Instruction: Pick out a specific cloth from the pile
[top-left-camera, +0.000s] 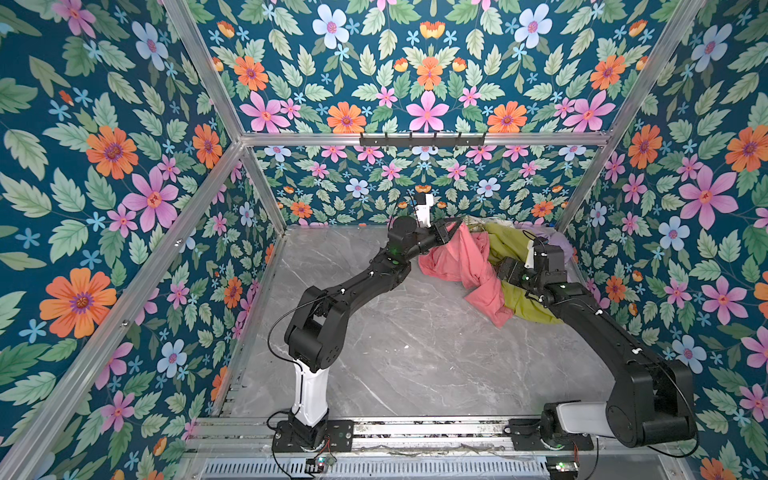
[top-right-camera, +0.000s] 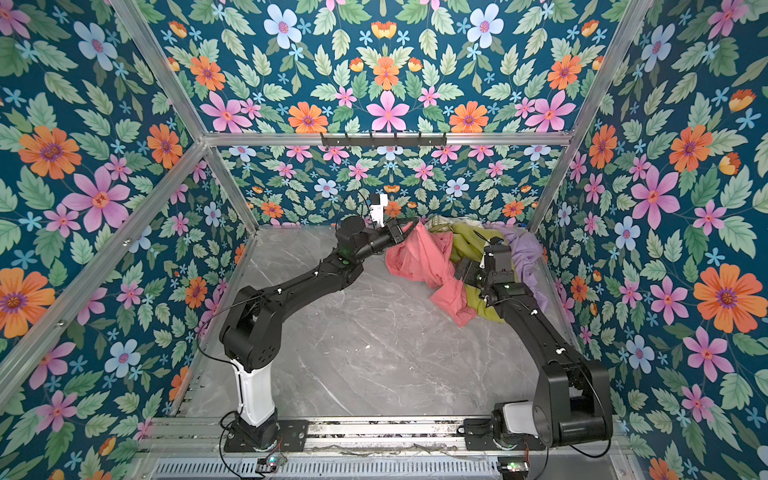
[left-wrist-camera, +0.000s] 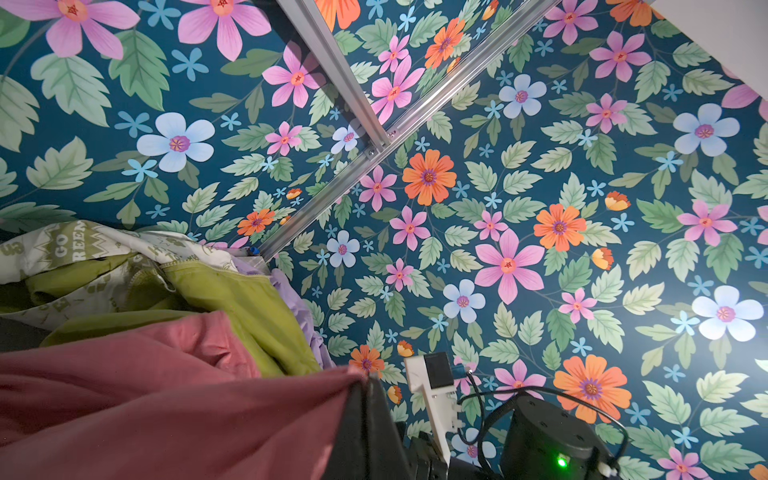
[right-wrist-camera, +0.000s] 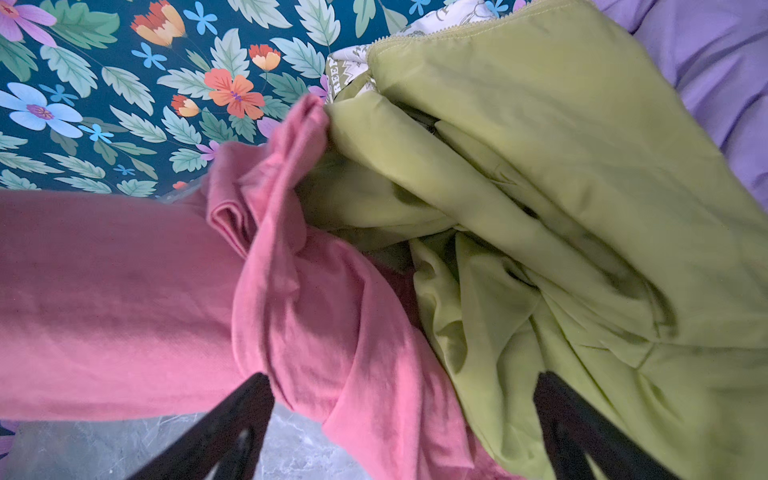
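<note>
Left wrist view: I see the left gripper clamped shut on a corner of the cloth, fabric drawn taut from its tips. In both top views the cloth hangs from that gripper down to the table, its right side lying against the pile in the far right corner. Right wrist view: the right gripper stands wide open, one finger at the cloth, the other at the olive cloth.
</note>
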